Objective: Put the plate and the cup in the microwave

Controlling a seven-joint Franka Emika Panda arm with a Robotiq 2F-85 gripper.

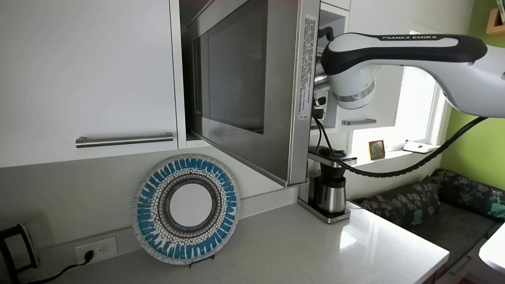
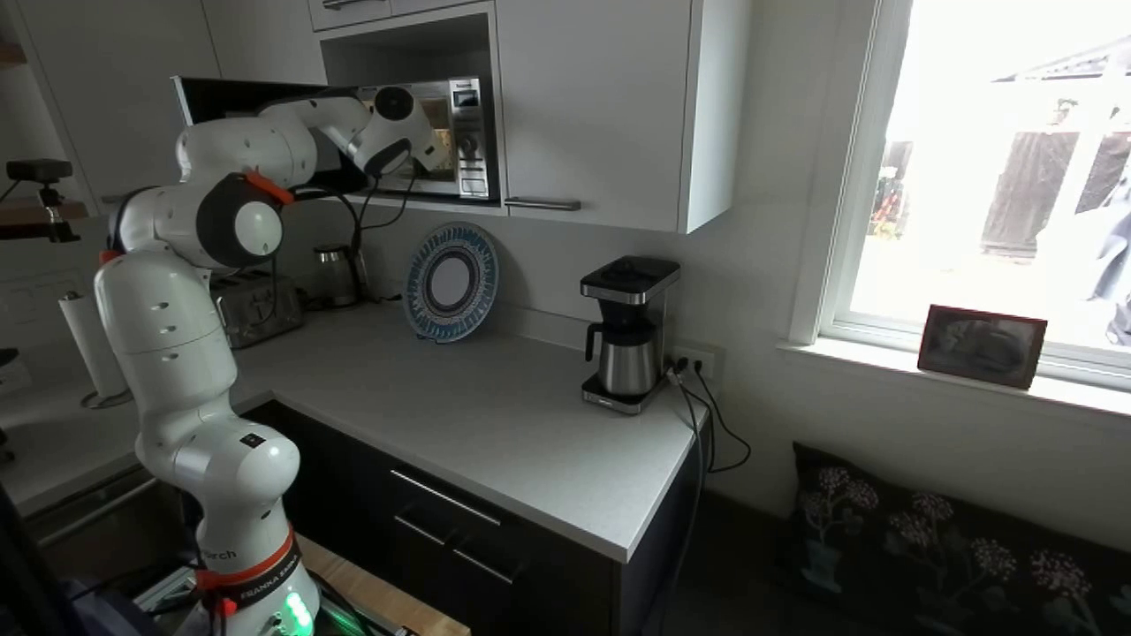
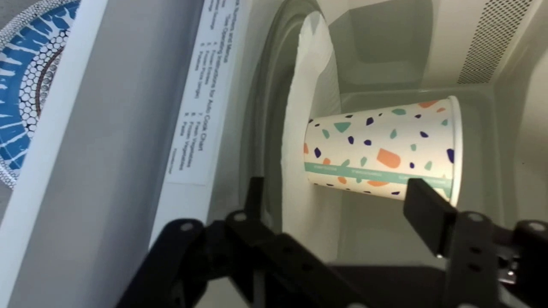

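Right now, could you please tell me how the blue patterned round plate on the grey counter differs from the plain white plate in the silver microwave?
The blue patterned round plate has decorated rings; the plain white plate shows none. The patterned plate stands tilted on the grey counter; the white plate lies in the silver microwave, beneath a speckled paper cup. Both show white, the patterned one at its centre.
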